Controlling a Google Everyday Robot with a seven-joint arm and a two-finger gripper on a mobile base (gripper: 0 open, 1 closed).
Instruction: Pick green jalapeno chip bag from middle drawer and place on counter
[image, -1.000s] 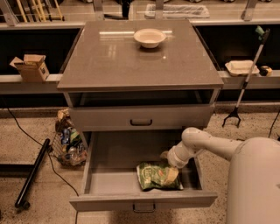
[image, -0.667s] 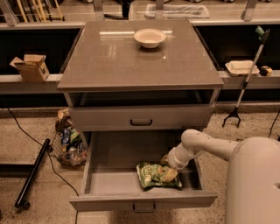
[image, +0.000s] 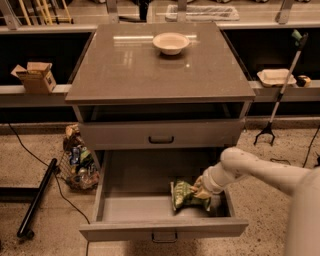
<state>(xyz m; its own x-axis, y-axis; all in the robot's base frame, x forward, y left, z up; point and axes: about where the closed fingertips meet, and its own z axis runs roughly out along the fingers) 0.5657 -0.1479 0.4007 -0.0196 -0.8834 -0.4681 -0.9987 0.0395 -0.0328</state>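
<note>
Down right, the hand touches the green jalapeno chip bag in the middle drawer; its grip is closing.

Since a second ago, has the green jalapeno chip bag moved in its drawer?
Yes, slightly: the green jalapeno chip bag has drawn rightward from the left wall of the middle drawer, toward the gripper at its right edge.

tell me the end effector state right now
end effector: down in the open middle drawer, at the right edge of the green jalapeno chip bag; it is nearly closed and still closing on the bag
</note>
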